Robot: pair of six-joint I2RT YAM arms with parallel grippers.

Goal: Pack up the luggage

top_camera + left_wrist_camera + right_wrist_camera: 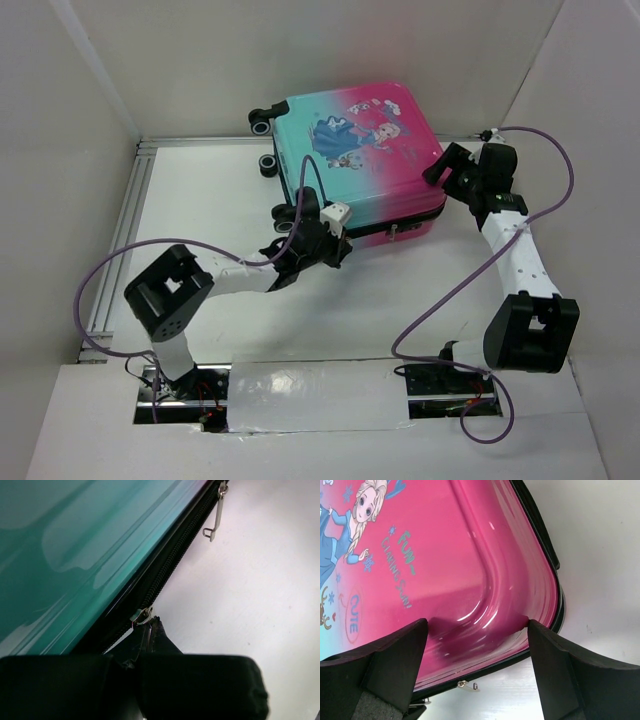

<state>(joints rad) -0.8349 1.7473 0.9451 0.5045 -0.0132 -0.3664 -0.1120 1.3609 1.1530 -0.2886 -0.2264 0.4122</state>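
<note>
The luggage (pixel 355 160) lies flat and closed on the white table (pixel 200 200), toward 12 o'clock from the arm bases. Its glossy hard shell is moulded with soft ridges and rounded corners. The colour runs from teal on the 9 o'clock side to pink on the 3 o'clock side, with a cartoon princess print on top. Black wheels (pixel 262 120) with pale hubs stick out along its 9 to 10 o'clock edge. A black, finely toothed zipper (pixel 170 565) runs around the seam. A thin metal pull tab (pixel 216 517) dangles further along it. The left arm reaches forward with its elbow folded low at 8 o'clock. Its left gripper (pixel 335 248) sits at the case's 7 o'clock edge. In the left wrist view its matte black fingers (pixel 159 635) are clenched to a narrow point on the zipper pull (pixel 141 616), a small silver piece at the seam. The right arm rises from 5 o'clock and bends inward. The right gripper (pixel 440 165) sits at the pink 3 o'clock corner. Its blocky dark fingers (pixel 395 660) are spread wide on either side of that corner, grasping nothing. Whether the pads touch the shell cannot be told. A purple cable (pixel 560 190) loops over each arm.
</note>
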